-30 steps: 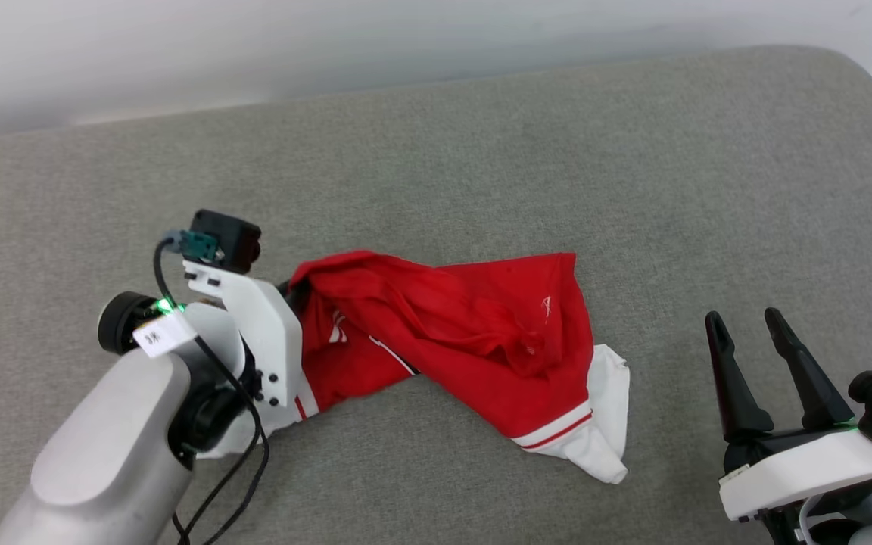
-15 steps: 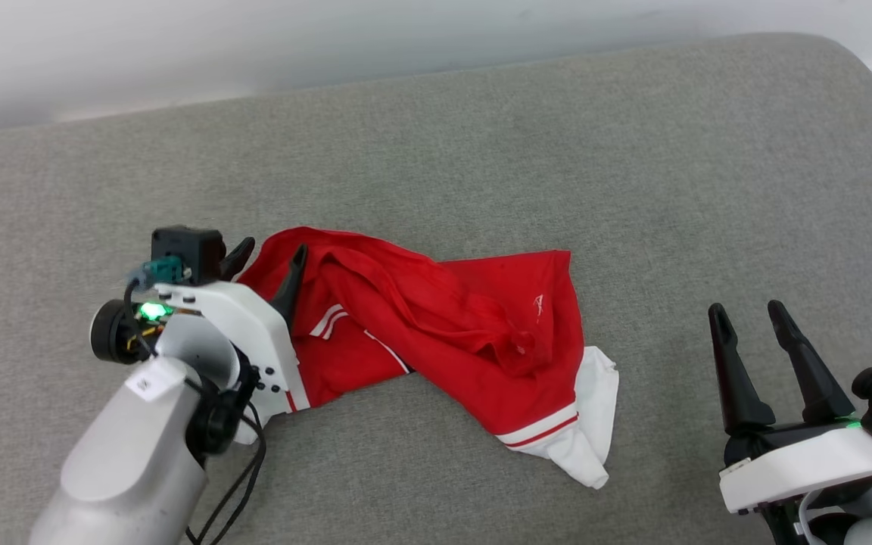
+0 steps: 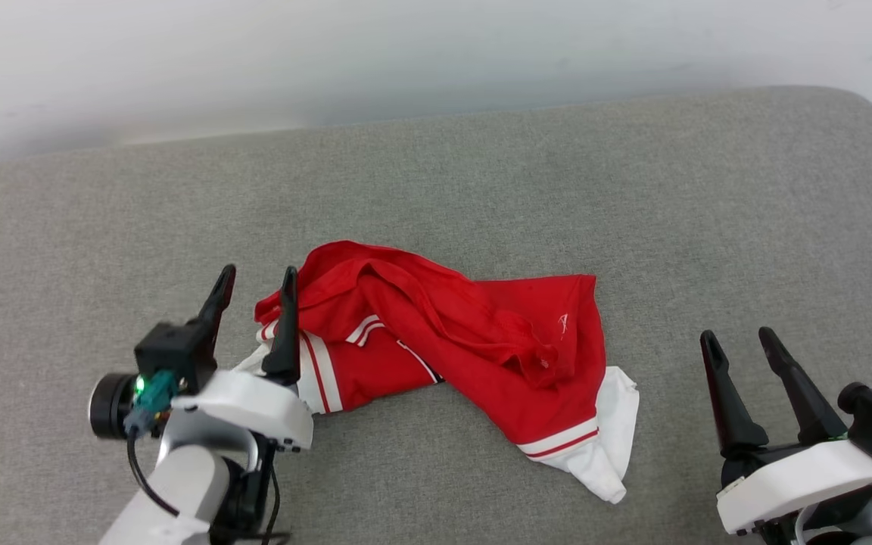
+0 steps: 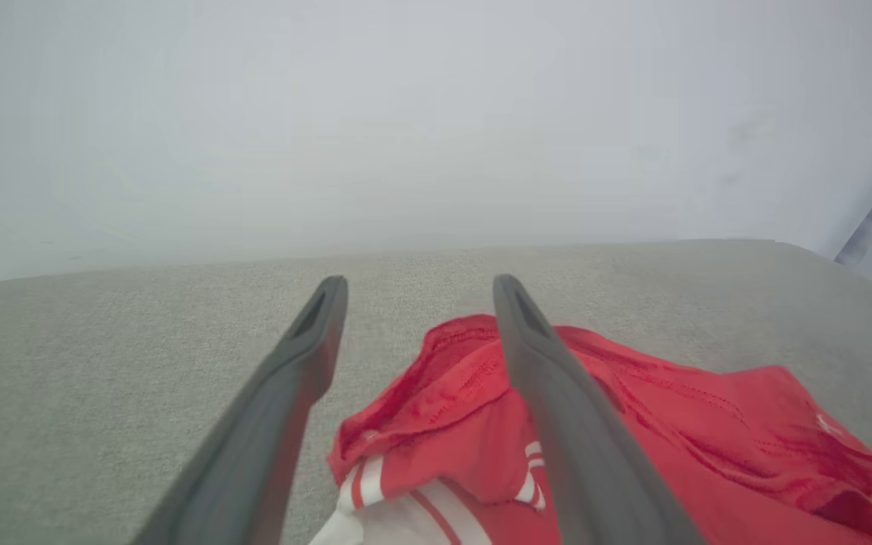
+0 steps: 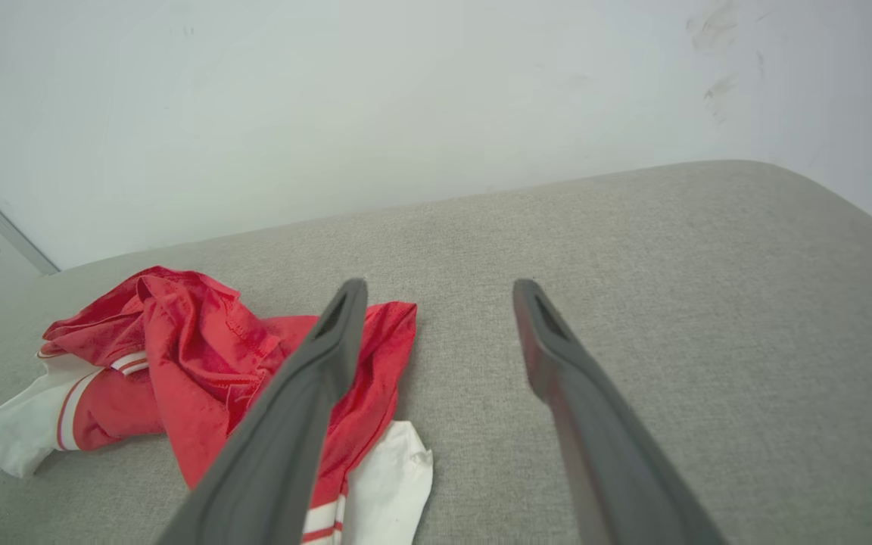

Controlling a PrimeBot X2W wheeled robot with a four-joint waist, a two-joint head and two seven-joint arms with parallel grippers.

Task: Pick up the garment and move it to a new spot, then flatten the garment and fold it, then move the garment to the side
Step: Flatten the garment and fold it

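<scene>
Garment (image 3: 466,341) lies crumpled on grey cushion, both grippers spread

The garment is in the middle of the cushion (image 3: 557,174), bunched into a long, wrinkled heap that runs from left to right. Its body is thin red cloth with soft folds and a fine mesh-like knit, and one twisted ridge of cloth runs along the top. One white sleeve (image 3: 614,424) with red-and-white stripe trim sticks out in a point at the right end. The other sleeve (image 3: 315,367), also white with red stripes, is at the left end. The cushion is coarse grey woven fabric with a rounded corner, and behind it stands a plain white wall (image 3: 406,53).

The left gripper (image 3: 259,271) is at the garment's left end. Its long, dark, tapered fingers (image 3: 284,333) are wide apart and pinch nothing. The inner finger is over the sleeve edge; I cannot tell if it touches. The right gripper (image 3: 736,334) is well apart from the garment, also spread and empty.
</scene>
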